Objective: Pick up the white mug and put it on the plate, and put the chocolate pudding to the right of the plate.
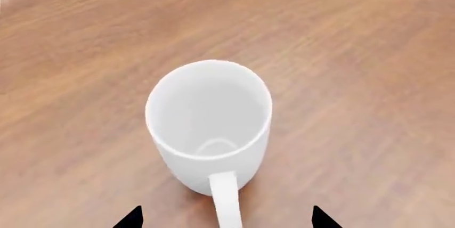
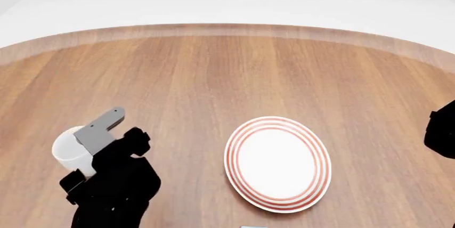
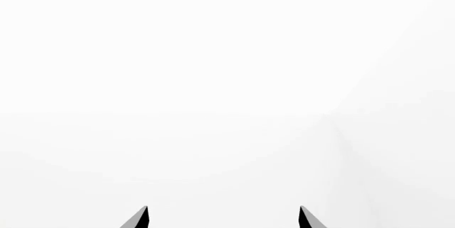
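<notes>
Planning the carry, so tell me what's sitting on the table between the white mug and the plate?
Nothing: in the head view only bare wooden table lies between the white mug and the plate, with the left gripper and its arm hanging above the mug's side.

The left arm point(image 2: 114, 185) is matte black, built of chunky, rounded segments with almost no shading. A flat grey angular bracket point(image 2: 99, 129) with a rounded end sits on top near its wrist. The left claw point(image 1: 226, 218) shows as two black pointed fingertips point(image 1: 131, 218). The right claw point(image 3: 223, 217) has similar pointed tips, black with grey faces. A black rounded piece of the right arm point(image 2: 442, 132) shows too.
</notes>
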{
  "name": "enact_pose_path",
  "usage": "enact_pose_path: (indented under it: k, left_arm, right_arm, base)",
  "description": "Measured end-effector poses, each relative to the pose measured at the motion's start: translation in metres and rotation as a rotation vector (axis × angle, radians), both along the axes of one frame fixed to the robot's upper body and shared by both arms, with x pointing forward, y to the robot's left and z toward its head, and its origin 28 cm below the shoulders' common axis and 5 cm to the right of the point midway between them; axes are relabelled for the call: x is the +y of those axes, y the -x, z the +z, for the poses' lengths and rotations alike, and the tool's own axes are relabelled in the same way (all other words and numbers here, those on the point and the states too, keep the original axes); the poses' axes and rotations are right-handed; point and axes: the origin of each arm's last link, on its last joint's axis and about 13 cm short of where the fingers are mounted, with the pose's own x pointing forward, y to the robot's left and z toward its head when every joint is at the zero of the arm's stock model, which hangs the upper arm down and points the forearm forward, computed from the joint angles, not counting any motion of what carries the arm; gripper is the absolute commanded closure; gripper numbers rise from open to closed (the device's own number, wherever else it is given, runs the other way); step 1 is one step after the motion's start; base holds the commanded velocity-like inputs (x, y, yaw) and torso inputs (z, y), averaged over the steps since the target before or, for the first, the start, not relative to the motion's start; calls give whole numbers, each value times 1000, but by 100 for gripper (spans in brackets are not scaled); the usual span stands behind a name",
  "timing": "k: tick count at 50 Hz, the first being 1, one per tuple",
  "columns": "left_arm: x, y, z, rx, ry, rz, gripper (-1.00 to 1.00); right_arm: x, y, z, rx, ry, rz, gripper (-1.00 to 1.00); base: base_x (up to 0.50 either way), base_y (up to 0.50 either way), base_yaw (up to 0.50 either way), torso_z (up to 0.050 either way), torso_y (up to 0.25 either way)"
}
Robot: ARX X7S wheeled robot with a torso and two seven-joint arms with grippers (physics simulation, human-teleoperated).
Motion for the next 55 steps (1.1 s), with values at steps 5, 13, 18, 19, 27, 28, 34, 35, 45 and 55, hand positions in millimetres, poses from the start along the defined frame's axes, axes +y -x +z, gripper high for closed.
enact_pose_path:
  k: [5, 13, 18, 19, 27, 28, 34, 35, 45, 55]
  left_arm:
    - [0, -5, 0, -2, 31, 4, -100]
    - [1, -12, 0, -1, 81, 19, -100]
    - [2, -16, 0, -7, 96, 25, -100]
    - [3, -17, 0, -9, 99, 27, -100]
    - [7, -24, -1, -24, 117, 41, -100]
    - [7, -24, -1, -25, 119, 42, -100]
    - [9, -27, -5, -22, 126, 52, -100]
    - [10, -28, -6, -20, 127, 54, -100]
    - [13, -29, -15, 2, 131, 68, -100]
    - [14, -29, -20, 17, 125, 69, -100]
  right_arm:
    - [0, 0, 0, 1, 0, 3, -100]
    - [0, 0, -1, 3, 0, 8, -100]
    - [0, 0, -1, 5, 0, 10, -100]
    - [0, 0, -1, 5, 0, 10, -100]
    - [1, 0, -2, 9, -1, 12, -100]
    - [1, 0, -2, 10, -1, 12, -100]
    - [1, -1, -2, 13, -2, 13, -100]
    - [1, -1, -2, 13, -2, 13, -100]
    - [1, -1, -2, 17, -2, 12, -100]
    - [1, -2, -2, 21, -1, 10, -100]
  base:
    - [0, 0, 0, 0, 0]
    - [0, 0, 0, 0, 0]
    - [0, 0, 0, 0, 0]
    - [0, 0, 0, 0, 0]
    - [0, 0, 0, 0, 0]
    - [0, 0, 0, 0, 0]
    - [0, 0, 0, 0, 0]
    - [0, 0, 0, 0, 0]
    - [0, 0, 0, 0, 0]
    - [0, 0, 0, 0, 0]
